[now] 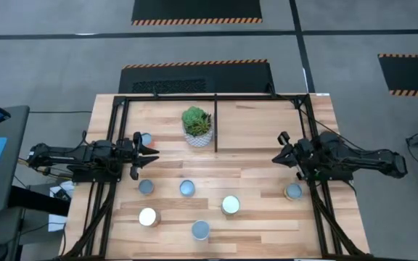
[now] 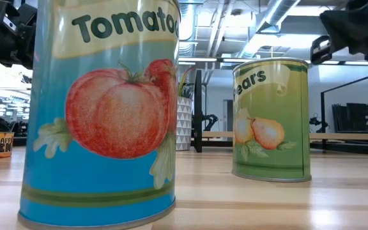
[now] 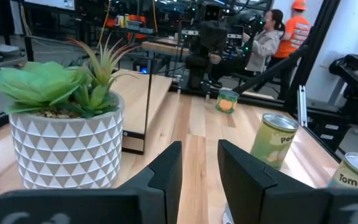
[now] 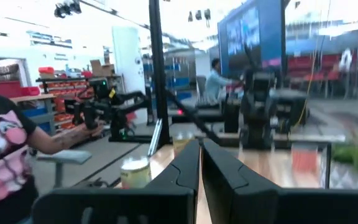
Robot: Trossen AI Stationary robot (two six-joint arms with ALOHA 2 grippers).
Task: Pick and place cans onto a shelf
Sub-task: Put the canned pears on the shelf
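Counter [image 1: 267, 225]: light wooden boards carrying everything; the cans stand loose on its near half.
Shelf [image 1: 216, 98]: raised wooden board at the far side, right of a thin centre bar [image 1: 216, 123]. No can appears to have been placed on it yet, so the task looks to be at its start.
Succulent [image 1: 197, 127]: in a white patterned pot just left of the centre bar; not part of the job, and something to steer around.
Left pincer [image 1: 148, 151]: hovers at the counter's left edge, fingers [image 3: 166, 171] spread with a clear gap, holding nothing.
Right pincer [image 1: 281, 154]: hovers at the right edge, fingers [image 4: 185, 168] pressed nearly together, holding nothing.
Cans: seven in the high view. One [image 1: 146, 138] sits just beyond the left pincer's tips, towards the shelf. One [image 1: 293, 191] lies near the right pincer, on the nearer side. The others [image 1: 187, 188] are spread across the middle and front, one of them close to the left pincer, on its nearer side. In the low view a tomato can [image 2: 101, 108] looms close, a pear can [image 2: 272, 118] farther back.
Step in hand, as I judge it: choosing and approaching a first can.
Doing it well: take the can nearest a pincer, open wide, straddle it squarely, close on the side wall, and lift straight up before moving to the shelf.
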